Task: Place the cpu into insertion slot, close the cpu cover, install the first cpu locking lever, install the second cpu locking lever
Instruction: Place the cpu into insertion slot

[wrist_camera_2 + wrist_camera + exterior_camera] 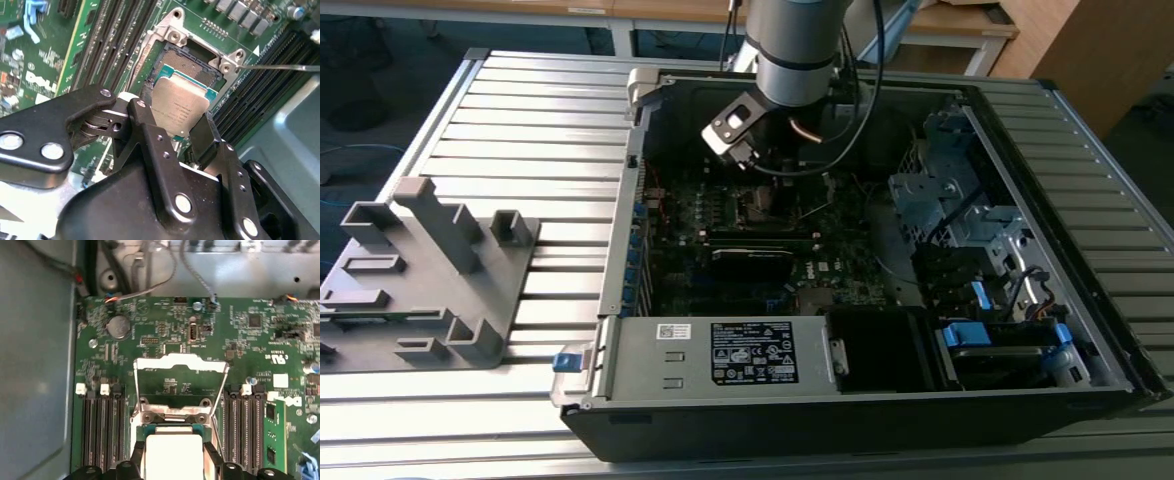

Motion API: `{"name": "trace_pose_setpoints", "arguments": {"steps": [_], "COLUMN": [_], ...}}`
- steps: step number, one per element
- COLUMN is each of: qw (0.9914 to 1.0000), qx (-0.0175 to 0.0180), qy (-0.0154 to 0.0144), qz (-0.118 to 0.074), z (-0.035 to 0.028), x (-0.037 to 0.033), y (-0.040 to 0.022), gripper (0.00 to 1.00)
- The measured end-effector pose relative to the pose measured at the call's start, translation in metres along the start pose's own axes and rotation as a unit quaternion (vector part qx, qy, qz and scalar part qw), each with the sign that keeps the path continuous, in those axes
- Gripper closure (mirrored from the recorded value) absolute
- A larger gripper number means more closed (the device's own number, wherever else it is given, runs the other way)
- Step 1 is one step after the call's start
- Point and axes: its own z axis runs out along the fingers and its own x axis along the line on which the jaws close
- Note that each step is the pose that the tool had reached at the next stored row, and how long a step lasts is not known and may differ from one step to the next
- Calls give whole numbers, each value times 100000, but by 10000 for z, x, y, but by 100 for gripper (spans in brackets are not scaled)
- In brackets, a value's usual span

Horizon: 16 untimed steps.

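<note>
Placement: tool [172,111] clamped on cpu [182,102], cpu cover [180,362] open
Exterior view: the arm [794,50] reaches into the computer case [854,430] on the table [520,120]. Second wrist view: the cpu lies over the insertion slot [187,57], between the fingers [150,135]; seating cannot be confirmed. First wrist view: the cpu cover stands raised beyond the cpu. Hazard: release while skewed could bend socket contacts, and the cover would then bear on a crooked cpu

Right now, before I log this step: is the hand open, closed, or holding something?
The hand is closed on the cpu, holding it over the insertion slot.
</note>
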Motion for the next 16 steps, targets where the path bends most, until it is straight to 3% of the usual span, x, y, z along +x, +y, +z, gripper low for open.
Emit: {"name": "trace_pose_setpoints", "arguments": {"steps": [3, 7, 11, 16], "qw": [99981, 99976, 99927, 99929], "qx": [-28, -38, -57, -64], "qy": [-58, -34, -71, -66], "qz": [1952, 2178, 3812, 3769], "z": [1, 6, 12, 15], "x": [0, 12, 12, 12], "y": [0, -10, -12, -14], "gripper": [46, 46, 46, 46]}}
